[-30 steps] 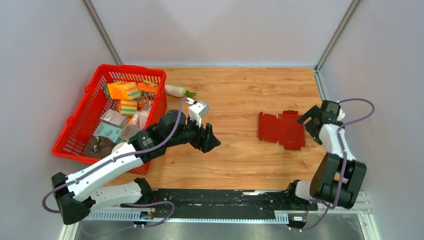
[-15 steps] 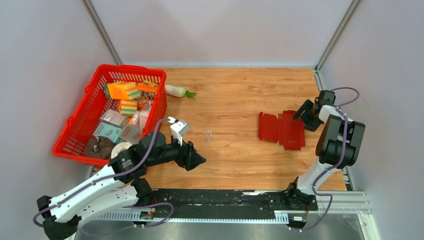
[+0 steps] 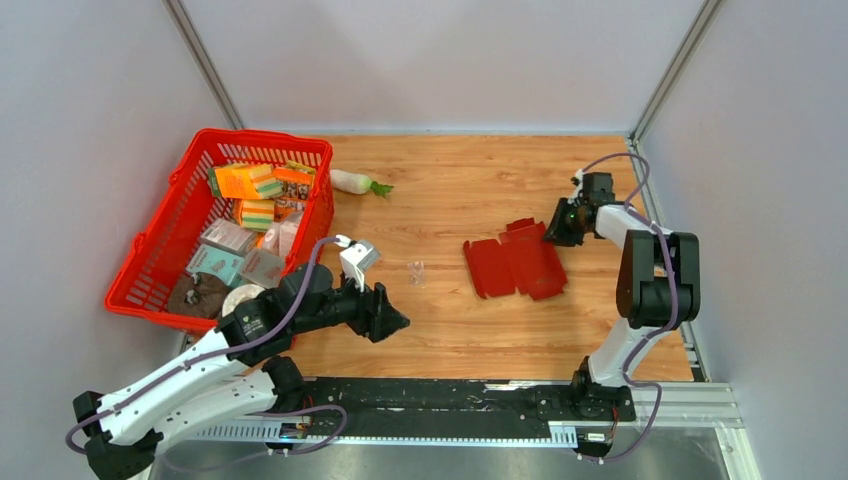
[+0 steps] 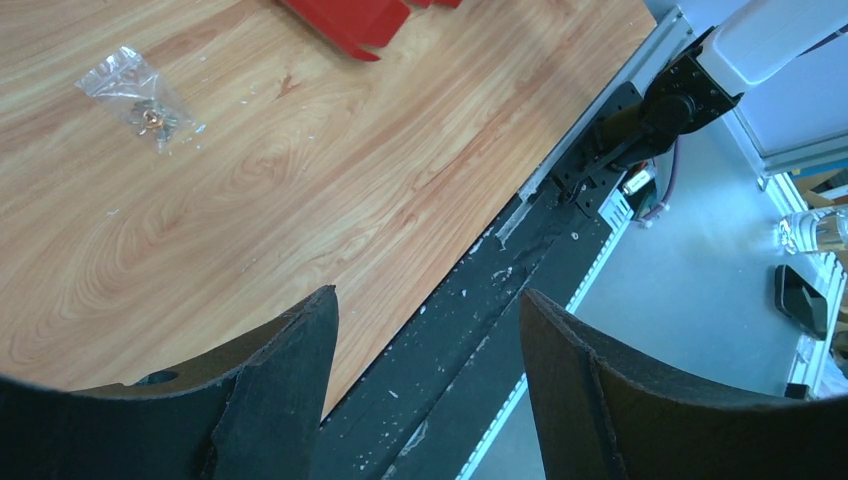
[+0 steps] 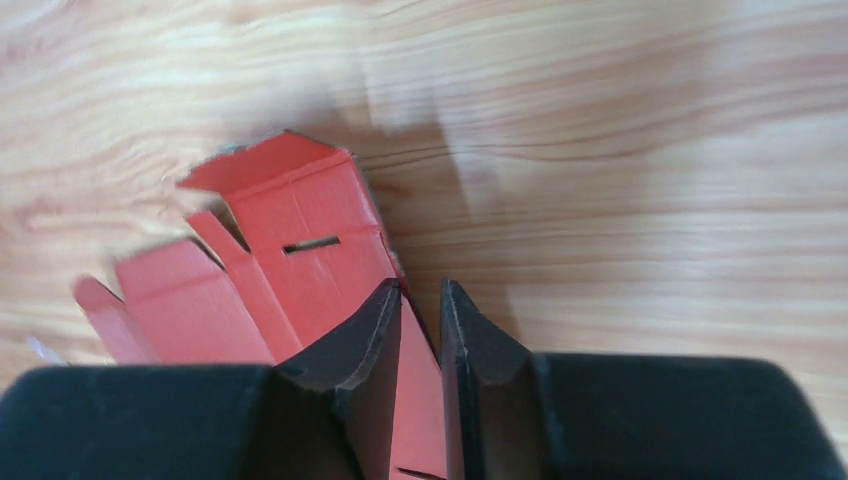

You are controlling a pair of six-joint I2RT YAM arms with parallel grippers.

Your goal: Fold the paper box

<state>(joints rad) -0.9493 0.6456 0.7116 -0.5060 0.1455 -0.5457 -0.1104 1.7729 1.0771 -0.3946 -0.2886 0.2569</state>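
The paper box [image 3: 515, 265] lies flat and unfolded on the wooden table, dark red with creased panels and flaps. My right gripper [image 3: 553, 232] is at its far right corner. In the right wrist view the narrow jaws [image 5: 420, 290] are shut on a raised edge flap of the paper box [image 5: 300, 260]. My left gripper [image 3: 400, 322] hovers open and empty over the table's near edge, well left of the box. In the left wrist view only a corner of the paper box [image 4: 350, 20] shows at the top, and the left gripper [image 4: 428, 300] holds nothing.
A red mesh basket [image 3: 150, 250] full of packets stands at the left. A white radish [image 3: 352, 181] lies beside its far corner. A small clear bag [image 3: 416, 272] of hardware lies between the arms. The black base rail [image 3: 430, 395] runs along the near edge.
My right gripper swung left and closed on the box's edge, and the box slid left across the table with it. The left arm drew back toward the near edge, then held still.
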